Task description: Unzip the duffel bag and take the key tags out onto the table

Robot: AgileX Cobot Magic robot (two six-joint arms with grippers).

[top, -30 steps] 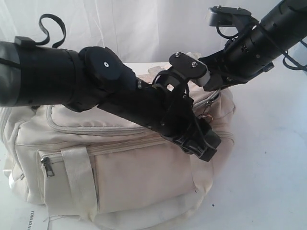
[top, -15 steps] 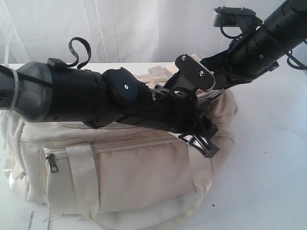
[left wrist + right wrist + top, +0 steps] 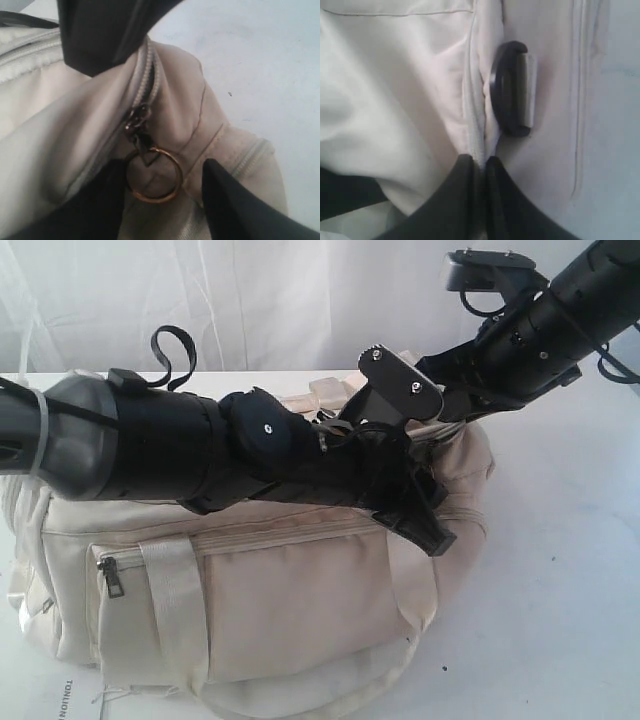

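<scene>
— Broad white flat tabletop [image 3: 570, 540] under a white draped backdrop [image 3: 250, 300]: what rests on it?

— One large cream-white fabric duffel bag [image 3: 290, 610], lying lengthwise on that surface with its front face toward the exterior camera. A dark metal zip pull [image 3: 108, 580] hangs at the left end of the front pocket, just beside a cream webbing handle [image 3: 175, 610].

— Position and state of the left gripper?

— The left gripper [image 3: 162, 165] reaches across the top of the bag to its right end. Its jaws stand apart, one on each side of a gold metal ring [image 3: 151, 199]. The ring hangs from a dark zip slider [image 3: 136, 122] on the bag's zip. Nothing is clamped. Whether a finger touches the ring cannot be determined.

— And the right gripper?

— The right gripper [image 3: 482, 167] is pinched closed on a fold of the bag's fabric along a seam, near a black oval strap clip [image 3: 507, 90]. In the exterior view it meets the bag's upper right end, behind the left arm's wrist.
</scene>
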